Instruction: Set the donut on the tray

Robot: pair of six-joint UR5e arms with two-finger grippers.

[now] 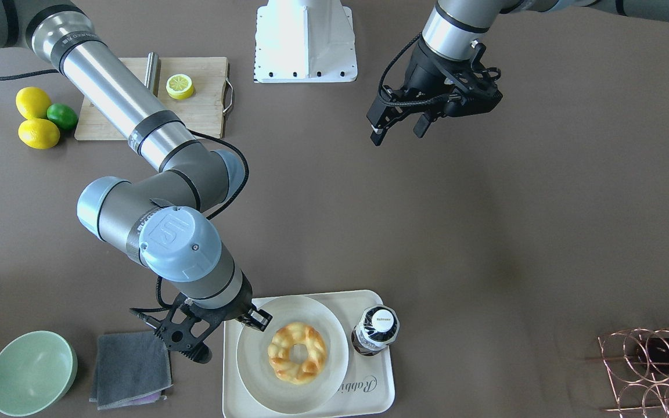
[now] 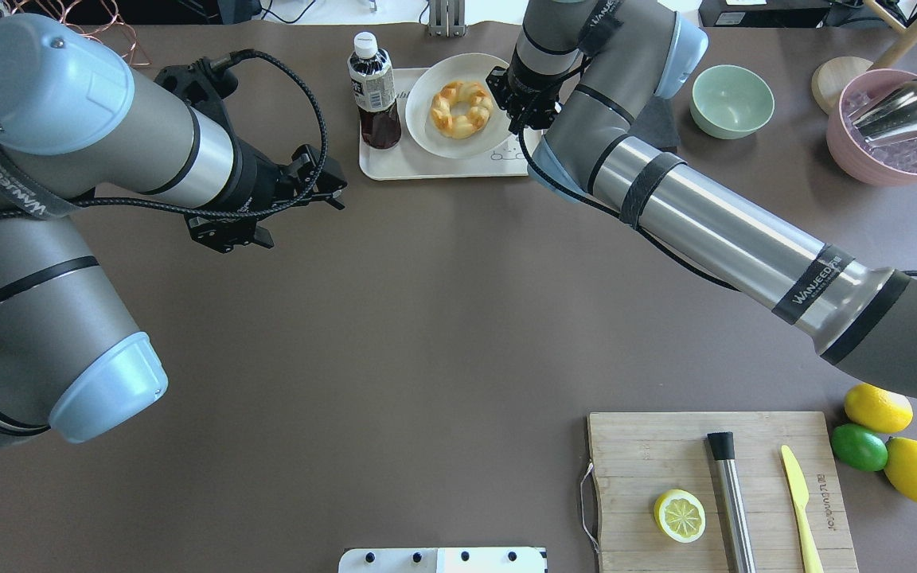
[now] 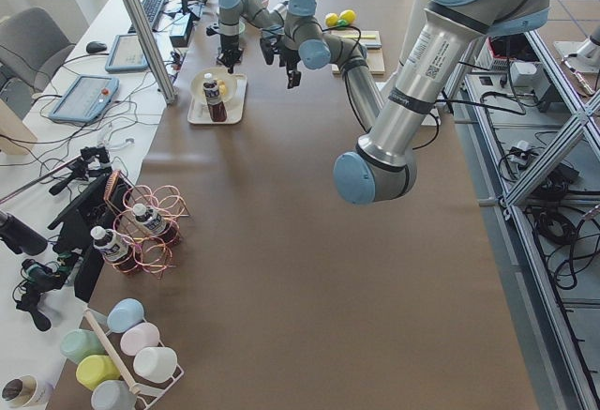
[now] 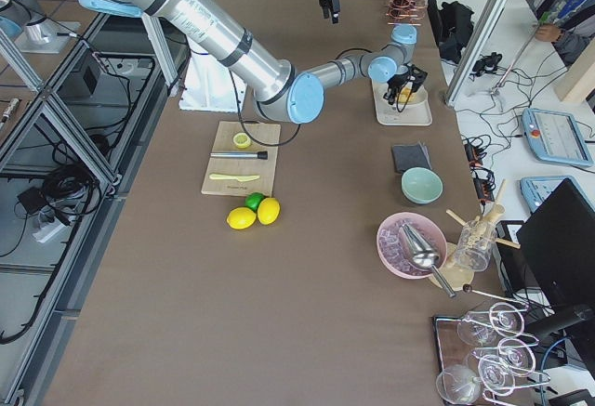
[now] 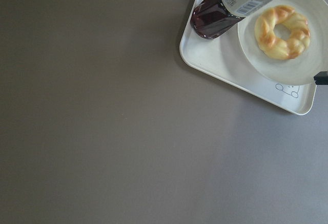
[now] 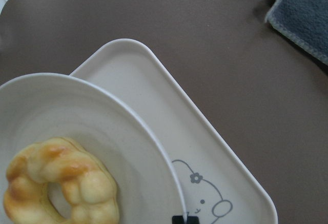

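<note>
The donut (image 1: 298,352) is a golden braided ring lying on a round white plate (image 1: 253,360). The plate rests in the cream rabbit tray (image 1: 369,395) at the table's far edge. My right gripper (image 1: 256,319) is at the plate's rim, and its fingers look shut on that rim. In the right wrist view a black fingertip (image 6: 184,219) touches the rim beside the donut (image 6: 87,183) and the tray (image 6: 205,147). My left gripper (image 1: 398,130) is open and empty, hovering over bare table well away from the tray (image 2: 395,163).
A dark drink bottle (image 1: 375,331) stands on the tray beside the plate. A grey cloth (image 1: 131,368) and a green bowl (image 1: 31,371) lie next to the tray. The cutting board (image 2: 665,454) holds a lemon half (image 2: 680,515). A copper wire rack (image 1: 654,371) is at the corner.
</note>
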